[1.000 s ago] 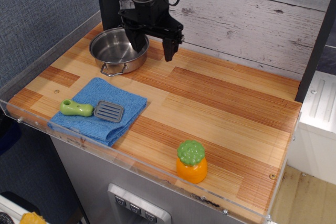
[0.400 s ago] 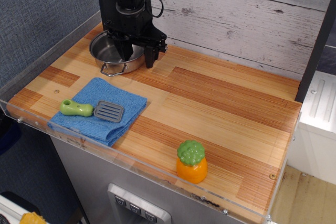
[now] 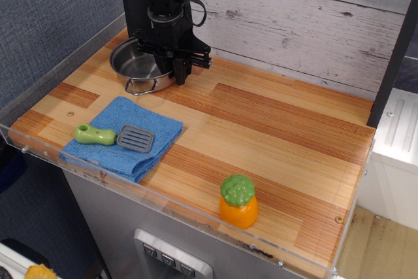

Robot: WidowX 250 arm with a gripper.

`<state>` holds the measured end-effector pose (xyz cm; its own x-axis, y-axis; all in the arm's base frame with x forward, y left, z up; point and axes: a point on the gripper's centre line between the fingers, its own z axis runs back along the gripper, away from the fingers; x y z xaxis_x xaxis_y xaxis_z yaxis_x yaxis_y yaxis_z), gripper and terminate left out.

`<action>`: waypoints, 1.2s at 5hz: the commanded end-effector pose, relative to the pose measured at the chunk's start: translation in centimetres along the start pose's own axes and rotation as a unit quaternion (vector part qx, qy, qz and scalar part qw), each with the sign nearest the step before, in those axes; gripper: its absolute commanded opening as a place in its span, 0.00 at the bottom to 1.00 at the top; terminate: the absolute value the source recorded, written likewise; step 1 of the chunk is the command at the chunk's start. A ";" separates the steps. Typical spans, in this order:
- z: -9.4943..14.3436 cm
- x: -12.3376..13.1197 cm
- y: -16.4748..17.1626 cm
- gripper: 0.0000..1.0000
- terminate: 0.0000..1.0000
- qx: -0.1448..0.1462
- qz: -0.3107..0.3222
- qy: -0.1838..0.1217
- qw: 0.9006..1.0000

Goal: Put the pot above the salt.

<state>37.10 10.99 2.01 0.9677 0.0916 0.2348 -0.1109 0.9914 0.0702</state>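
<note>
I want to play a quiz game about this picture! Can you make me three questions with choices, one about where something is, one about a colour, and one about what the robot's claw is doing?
1. Where is the spatula?
A. inside the pot
B. on the blue cloth
C. beside the salt shaker

2. What colour is the salt shaker's cap?
A. green
B. red
C. white

3. What is the gripper doing?
A. lifting the salt shaker
B. hanging high over the bare wood
C. down at the pot's rim

Answers:
1 B, it lies on the blue cloth.
2 A, the orange salt shaker wears a bumpy green cap.
3 C, the gripper sits low at the right rim of the pot.
</note>
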 end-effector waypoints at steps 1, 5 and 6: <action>1.5 0.4 0.6 0.00 0.00 0.004 0.003 -0.021 1.000; 8.1 1.1 -2.5 0.00 0.00 -0.036 -0.003 -0.083 0.996; 9.7 0.9 -5.0 0.00 0.00 -0.050 -0.030 -0.101 0.993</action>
<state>36.40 4.35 9.15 0.9304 0.0183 0.3661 -0.0138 0.9998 -0.0149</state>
